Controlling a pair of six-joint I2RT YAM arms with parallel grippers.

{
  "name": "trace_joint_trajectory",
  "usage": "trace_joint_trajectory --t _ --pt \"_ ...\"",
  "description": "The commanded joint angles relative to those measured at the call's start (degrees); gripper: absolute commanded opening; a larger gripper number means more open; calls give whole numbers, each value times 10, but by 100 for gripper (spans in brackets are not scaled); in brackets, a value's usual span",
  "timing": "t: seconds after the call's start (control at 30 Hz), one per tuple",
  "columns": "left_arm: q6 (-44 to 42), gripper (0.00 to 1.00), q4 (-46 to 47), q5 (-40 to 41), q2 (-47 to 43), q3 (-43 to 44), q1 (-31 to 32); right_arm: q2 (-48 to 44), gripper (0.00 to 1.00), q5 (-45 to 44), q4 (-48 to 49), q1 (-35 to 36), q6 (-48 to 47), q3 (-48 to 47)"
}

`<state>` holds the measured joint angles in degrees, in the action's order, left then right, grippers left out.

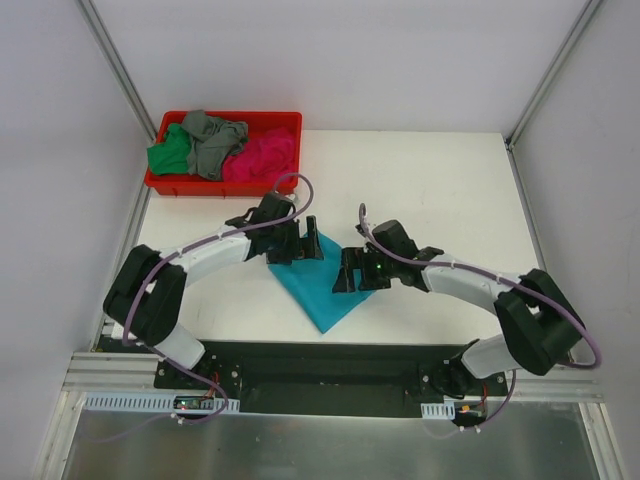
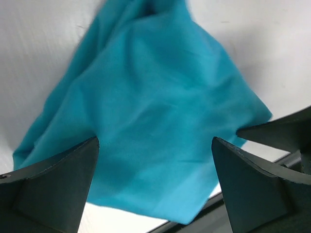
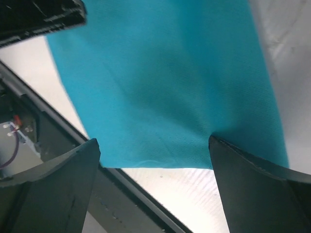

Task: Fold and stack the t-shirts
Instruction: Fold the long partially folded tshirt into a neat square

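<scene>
Black left claw point(image 2: 155, 143) is spread wide, nothing pinched, hanging just over the far-left side of the teal shirt point(image 1: 322, 290). Right claw point(image 3: 154, 143) is wide and empty too, low over the shirt's right edge, and one fingertip looks like it's touching the cloth. My guess is they're on opposite sides so each can grab an edge and fold it over evenly. The teal shirt lies flattish on the white desk point(image 1: 440, 190), one corner pointing at the arm bases, so I'd call it partly folded, not stacked. Well beyond it, far-left, a red bin point(image 1: 200, 188) holds a green shirt point(image 1: 168, 155), grey shirt point(image 1: 212, 140) and pink shirt point(image 1: 262, 155) in a heap, not folded yet.
</scene>
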<state>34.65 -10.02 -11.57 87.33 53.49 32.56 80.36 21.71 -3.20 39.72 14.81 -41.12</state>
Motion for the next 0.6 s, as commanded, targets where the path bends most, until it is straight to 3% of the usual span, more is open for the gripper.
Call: trace_joint_trajectory --t 0.0,0.13,0.3,0.43,0.57 --pt "2 99 30 -19 50 -15 -21 51 96 -18 12 -28 -21 -19" --pt "45 99 50 -35 39 -77 -20 93 96 -19 8 -62 -39 -23" --pt "134 99 78 -42 -49 -186 28 125 96 -26 -15 -79 -81 -67" --pt "176 99 78 -24 -123 -212 98 97 96 -27 -65 -80 -124 -111" --pt "166 99 48 25 -174 -187 102 17 96 -39 -98 -79 -139 -116"
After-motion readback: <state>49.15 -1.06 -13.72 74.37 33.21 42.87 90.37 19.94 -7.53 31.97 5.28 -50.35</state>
